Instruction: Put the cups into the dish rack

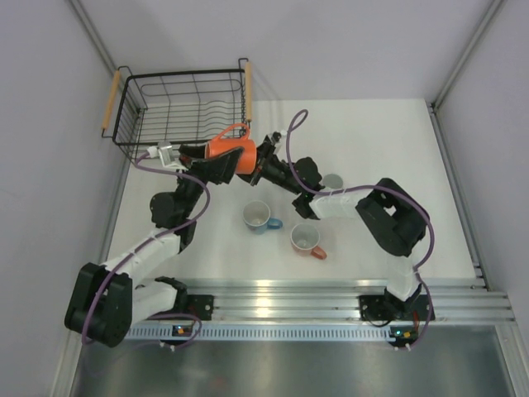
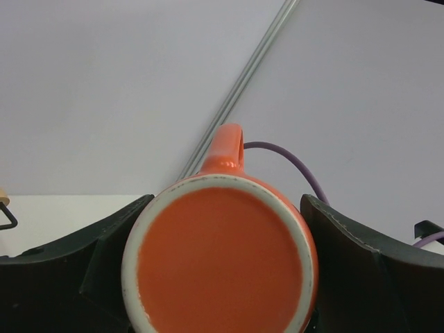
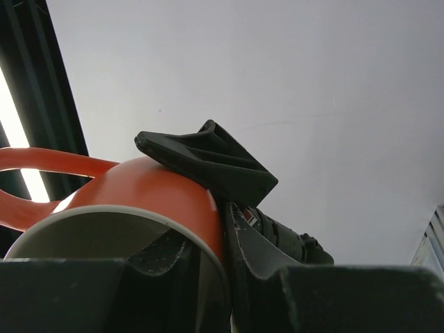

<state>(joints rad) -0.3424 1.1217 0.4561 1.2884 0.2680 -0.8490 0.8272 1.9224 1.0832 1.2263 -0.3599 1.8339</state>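
Observation:
An orange cup hangs on its side above the table, just in front of the black wire dish rack. My left gripper is shut on its base end; in the left wrist view the cup's bottom fills the space between both black fingers. My right gripper is shut on the cup's rim, one finger inside the mouth and one outside. On the table stand a light blue cup and a salmon-pink cup. A third cup is partly hidden by the right arm.
The rack sits in the far left corner against the grey walls, with a wooden handle on each side. The two arms cross the middle of the white table. A metal rail runs along the near edge.

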